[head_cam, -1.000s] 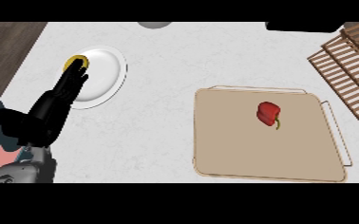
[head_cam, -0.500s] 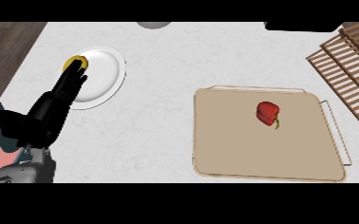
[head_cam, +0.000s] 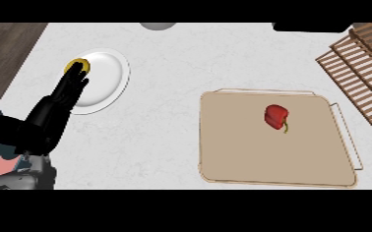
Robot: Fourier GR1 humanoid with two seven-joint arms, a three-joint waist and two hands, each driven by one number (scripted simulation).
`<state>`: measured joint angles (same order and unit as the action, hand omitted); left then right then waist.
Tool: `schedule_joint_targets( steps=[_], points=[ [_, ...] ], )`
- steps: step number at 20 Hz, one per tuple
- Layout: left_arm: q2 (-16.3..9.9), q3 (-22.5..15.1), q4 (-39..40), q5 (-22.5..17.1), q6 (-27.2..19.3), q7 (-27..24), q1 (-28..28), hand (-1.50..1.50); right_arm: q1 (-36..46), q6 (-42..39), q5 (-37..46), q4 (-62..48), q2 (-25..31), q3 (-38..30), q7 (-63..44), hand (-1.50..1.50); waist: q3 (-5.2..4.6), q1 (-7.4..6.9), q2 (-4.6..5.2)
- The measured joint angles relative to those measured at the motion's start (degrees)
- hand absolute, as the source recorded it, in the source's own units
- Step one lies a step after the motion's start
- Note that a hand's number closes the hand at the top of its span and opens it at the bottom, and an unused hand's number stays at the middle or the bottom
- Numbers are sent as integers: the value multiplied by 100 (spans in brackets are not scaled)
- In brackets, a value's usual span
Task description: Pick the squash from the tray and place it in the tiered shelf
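Nearest, at the left edge, the left hand [head_cam: 64, 96] lies over a white plate [head_cam: 109, 73], its straight fingers held close together, tips touching a small yellow object [head_cam: 76, 65] without grasping it. To the right, a beige tray [head_cam: 240, 162] holds a red, pepper-like vegetable [head_cam: 276, 116], apparently the task's squash, lying alone. Beyond, the wooden tiered shelf [head_cam: 349, 69] waits at the white counter's [head_cam: 189, 49] right edge. The right hand is unseen.

Partly hidden under the left hand's [head_cam: 54, 109] straight fingers [head_cam: 74, 82]: a yellow object [head_cam: 77, 65] on the plate [head_cam: 108, 78]. Far right of the fingers, wooden shelf [head_cam: 349, 69] cut off by the edge. Right hand unseen.
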<state>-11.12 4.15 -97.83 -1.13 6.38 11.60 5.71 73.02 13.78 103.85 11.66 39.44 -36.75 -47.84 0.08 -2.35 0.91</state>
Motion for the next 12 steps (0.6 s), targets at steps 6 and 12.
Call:
schedule_joint_targets(
  steps=[6, 12],
  points=[
    [54, -19, -9, 42, -26, -42, -112, 0, -313, 228, 319, 393, 99, 263, -969, 150, -7, 65, -25],
    [16, 34, 61, 68, -29, -67, -118, 0, -299, -1696, 621, -315, 324, 490, -1003, -150, -22, 135, -60]
  ],
)
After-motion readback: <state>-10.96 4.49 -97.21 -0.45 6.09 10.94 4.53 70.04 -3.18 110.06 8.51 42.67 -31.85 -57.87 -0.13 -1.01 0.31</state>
